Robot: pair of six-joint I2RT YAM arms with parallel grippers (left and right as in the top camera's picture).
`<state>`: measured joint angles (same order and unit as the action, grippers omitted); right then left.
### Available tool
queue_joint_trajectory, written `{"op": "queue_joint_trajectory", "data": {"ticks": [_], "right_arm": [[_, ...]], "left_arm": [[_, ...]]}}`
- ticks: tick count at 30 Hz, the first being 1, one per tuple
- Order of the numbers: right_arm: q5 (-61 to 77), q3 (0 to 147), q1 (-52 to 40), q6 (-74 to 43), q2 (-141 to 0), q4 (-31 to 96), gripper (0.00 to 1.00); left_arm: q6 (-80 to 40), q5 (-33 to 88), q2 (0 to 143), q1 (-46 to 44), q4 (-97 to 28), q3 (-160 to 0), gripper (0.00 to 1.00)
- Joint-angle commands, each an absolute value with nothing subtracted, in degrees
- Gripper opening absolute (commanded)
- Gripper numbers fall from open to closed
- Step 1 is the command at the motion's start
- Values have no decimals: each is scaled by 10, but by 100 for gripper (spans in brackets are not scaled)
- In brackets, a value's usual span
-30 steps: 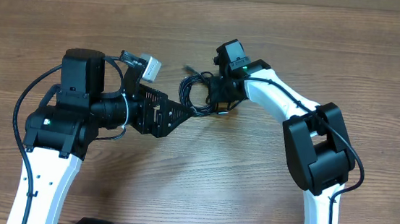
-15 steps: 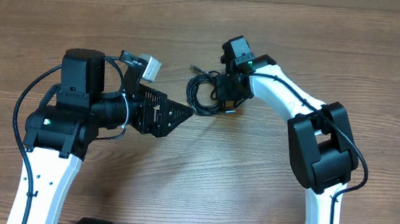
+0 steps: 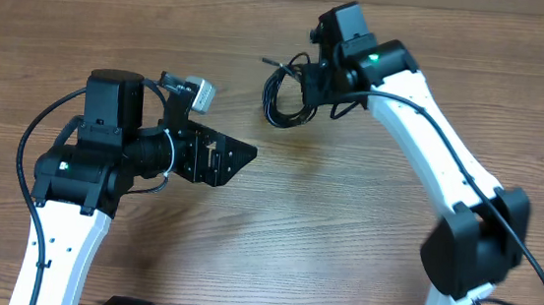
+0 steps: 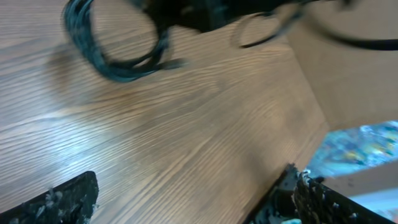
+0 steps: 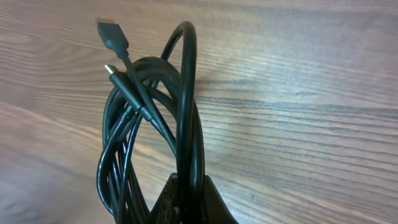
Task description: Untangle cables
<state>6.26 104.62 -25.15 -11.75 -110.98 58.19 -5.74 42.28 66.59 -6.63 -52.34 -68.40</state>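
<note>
Overhead view: the only label-like item is a small white box (image 3: 198, 92) on the left arm, and any print on it is too small to read. The cables (image 3: 285, 99) are a tangled bundle of black loops over the far centre of the worktop (image 3: 343, 238). The right claw (image 3: 309, 87) is clamped shut on the bundle's right side. One plug end sticks out to the upper left of the bundle. The right wrist view shows the loops rising out of the closed fingers (image 5: 186, 202), with a flat plug and a smaller silvery-tipped plug at the top. The loops hang clear of the wood. The left claw (image 3: 242, 155) has its jaws spread wide with nothing between them. It points at the bundle but sits well apart from it, nearer the camera side. The left wrist view shows the bundle blurred at top left.

Versus the frame a second ago, the right arm has lifted straight up, well above the worktop. The bundle has gone with it. The left arm has barely shifted and its jaws are equally wide.
</note>
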Motion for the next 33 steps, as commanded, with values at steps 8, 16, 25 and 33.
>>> {"op": "queue_joint_trajectory", "data": {"ticks": [8,16,25,33], "right_arm": [[219,1066,-251,-114,-996,586,4],[312,1066,-252,-120,-939,616,4],[344,1066,-252,-117,-913,705,4],[242,1066,-251,-70,-913,738,4]], "left_arm": [[-47,324,660,-65,-534,-693,99],[-47,300,679,-65,-542,-693,99],[-41,300,707,-65,-534,-693,100],[9,406,707,-65,-498,-693,100]]}}
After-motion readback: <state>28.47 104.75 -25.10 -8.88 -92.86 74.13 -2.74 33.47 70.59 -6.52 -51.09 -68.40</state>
